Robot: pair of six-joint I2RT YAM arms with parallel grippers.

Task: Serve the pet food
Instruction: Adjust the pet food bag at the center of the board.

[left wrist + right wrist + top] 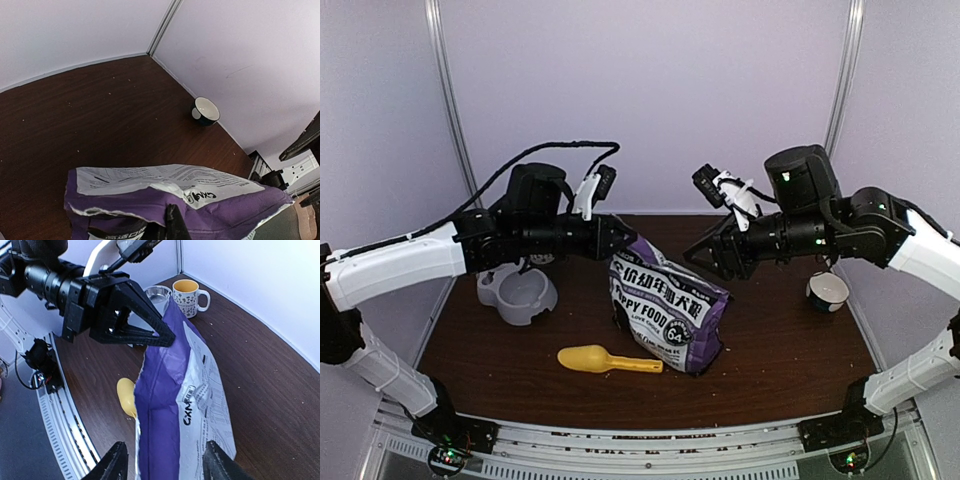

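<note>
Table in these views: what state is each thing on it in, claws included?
Purple-and-white foil pet food bag: upright, top corner pinched.
Yellow plastic scoop: lying flat, untouched.
Grey double pet bowl: upright, visible well looks empty.
Dark cup, white inside: upright, empty.
Patterned white mug: upright.
Left gripper: shut on the bag.
Right gripper: open, straddling the bag.

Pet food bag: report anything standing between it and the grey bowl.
Nothing visible on the table between the bag and the grey bowl. The yellow scoop lies off that line. The left gripper grips the bag's top.
</note>
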